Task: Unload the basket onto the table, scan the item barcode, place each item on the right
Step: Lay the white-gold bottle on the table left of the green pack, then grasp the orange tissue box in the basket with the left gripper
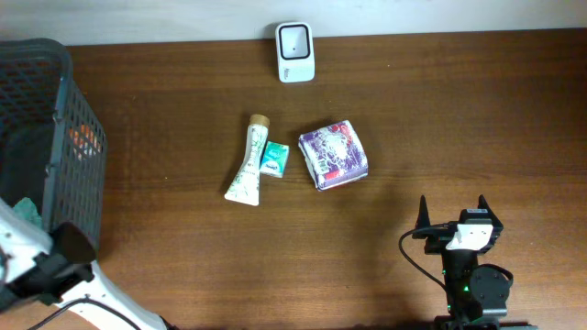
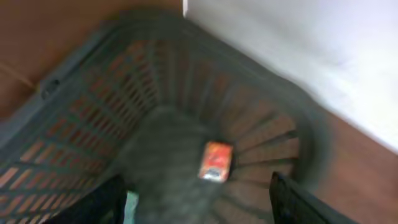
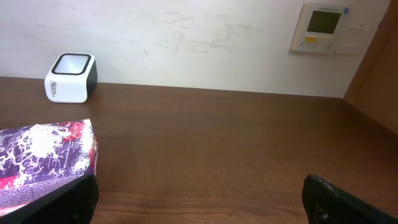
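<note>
A white barcode scanner (image 1: 295, 51) stands at the table's far edge, also seen as the scanner (image 3: 71, 77) in the right wrist view. On the table middle lie a white-green tube (image 1: 249, 160), a small teal box (image 1: 274, 159) and a purple packet (image 1: 334, 154). My left gripper (image 2: 200, 202) hangs open over the dark basket (image 2: 93, 81), nothing between its fingers. A small orange-red pack (image 2: 216, 161) lies on the basket floor below it. My right gripper (image 1: 453, 215) stands open near the front right, empty, with the purple packet (image 3: 43, 162) by its left finger.
The basket (image 1: 83, 183) fills the table's left end, with something teal (image 1: 27, 211) inside near my left arm. A wall panel (image 3: 326, 28) hangs behind the table. Bare wood lies between the scanner and the right gripper.
</note>
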You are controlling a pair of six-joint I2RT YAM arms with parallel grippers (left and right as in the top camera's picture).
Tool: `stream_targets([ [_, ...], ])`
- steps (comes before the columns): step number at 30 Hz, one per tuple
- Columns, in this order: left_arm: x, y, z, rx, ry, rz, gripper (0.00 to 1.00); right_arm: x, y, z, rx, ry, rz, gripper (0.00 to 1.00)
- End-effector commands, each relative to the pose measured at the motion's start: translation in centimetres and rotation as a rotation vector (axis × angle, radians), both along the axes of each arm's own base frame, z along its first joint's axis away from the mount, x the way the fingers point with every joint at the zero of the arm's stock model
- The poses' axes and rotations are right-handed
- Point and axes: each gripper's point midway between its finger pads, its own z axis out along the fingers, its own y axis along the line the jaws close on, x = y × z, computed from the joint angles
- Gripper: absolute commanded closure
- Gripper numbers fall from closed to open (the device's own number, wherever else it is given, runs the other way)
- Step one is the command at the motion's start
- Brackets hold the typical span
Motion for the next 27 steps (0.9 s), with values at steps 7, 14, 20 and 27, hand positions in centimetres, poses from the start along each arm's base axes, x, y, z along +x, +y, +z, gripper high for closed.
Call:
stream_targets([
  [7,3.1,2.3,-23.0,-0.177,0.319,-0.064,0.34,0.0,-0.1,-0.3,0.0,0.004,-0.006,0.01],
  [14,5.6,0.7,-30.2,-0.187,0.223,-0.138,0.3,0.0,-0.1,-0.3,0.0,0.004,-0.006,0.01],
  [20,6.4,-1.0,-33.0,-0.164,0.231,-0.168,0.35,0.0,-0.1,-0.3,0.0,0.004,-0.006,0.01],
  [27,5.2,-1.5,-33.9,-0.193,0.285,-0.162,0.74,0.0,-0.1,-0.3,0.0,0.004,-0.006,0.01],
])
